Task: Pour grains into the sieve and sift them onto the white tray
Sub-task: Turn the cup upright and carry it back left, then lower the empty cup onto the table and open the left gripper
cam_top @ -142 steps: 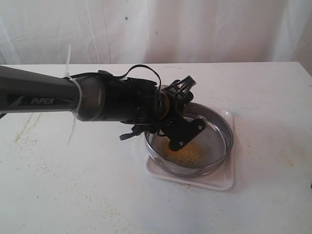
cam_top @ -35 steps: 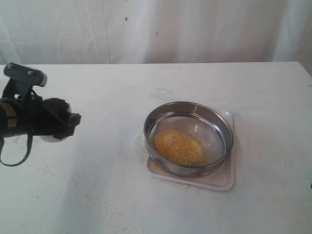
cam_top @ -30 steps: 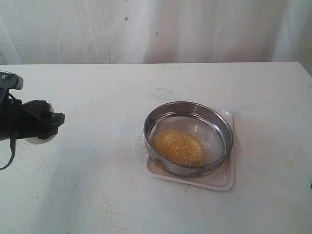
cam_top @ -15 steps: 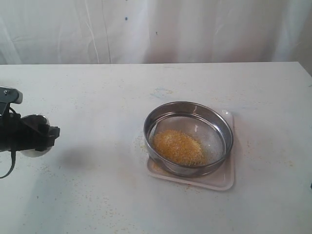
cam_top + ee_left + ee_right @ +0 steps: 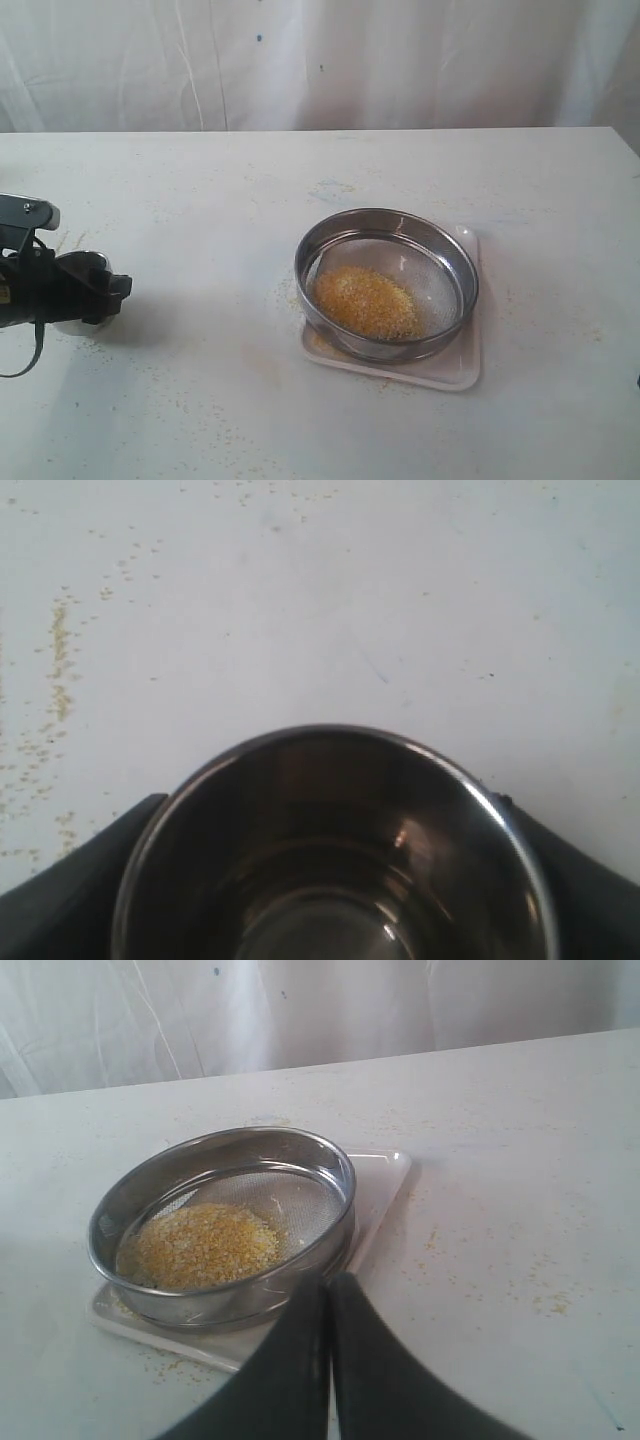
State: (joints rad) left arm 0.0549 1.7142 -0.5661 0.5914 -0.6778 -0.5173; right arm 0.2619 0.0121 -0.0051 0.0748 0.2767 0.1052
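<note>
While the right gripper [image 5: 327, 1295] sits closed, the left gripper [image 5: 330, 875] clasps a steel cup [image 5: 310, 780].

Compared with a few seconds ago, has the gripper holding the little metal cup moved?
Yes. The left gripper, holding the steel cup, has drawn back from over the sieve to the left edge of the table in the exterior view.

matte black left hand [image 5: 104, 290], grey metal bracket [image 5: 27, 212] on top, black cable loop [image 5: 32, 356].
</note>
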